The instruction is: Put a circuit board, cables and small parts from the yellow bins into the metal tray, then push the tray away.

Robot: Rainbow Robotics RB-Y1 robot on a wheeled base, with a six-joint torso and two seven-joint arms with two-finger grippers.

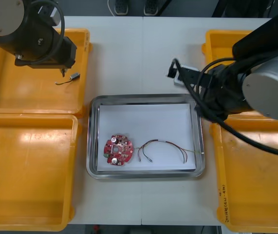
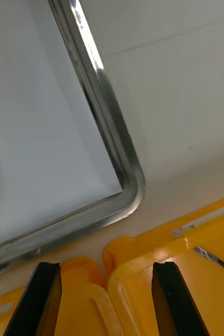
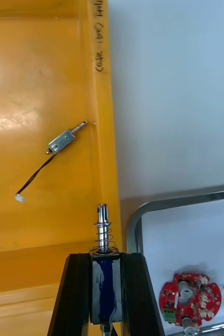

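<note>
My left gripper (image 3: 106, 283) is shut on a small metal part (image 3: 104, 244) with a spring and a pin, held above the far-left yellow bin (image 1: 12, 92) close to its inner wall. A second small metal part (image 3: 62, 140) with a thin black wire lies on that bin's floor (image 1: 74, 76). The metal tray (image 1: 95, 146), white inside, holds a round red circuit board (image 1: 117, 150) and a red and yellow cable (image 1: 163, 146). My right gripper (image 2: 106, 302) is open with nothing in it, above the rims where the two right bins meet, just off the tray's corner (image 2: 127, 199).
A twisted cable (image 2: 216, 262) lies in the far-right bin (image 1: 221, 41). The near-left bin (image 1: 27, 170) and near-right bin (image 1: 255, 185) flank the tray. Bare table stretches beyond the tray's far edge. My right arm (image 1: 236, 87) reaches over the right bins.
</note>
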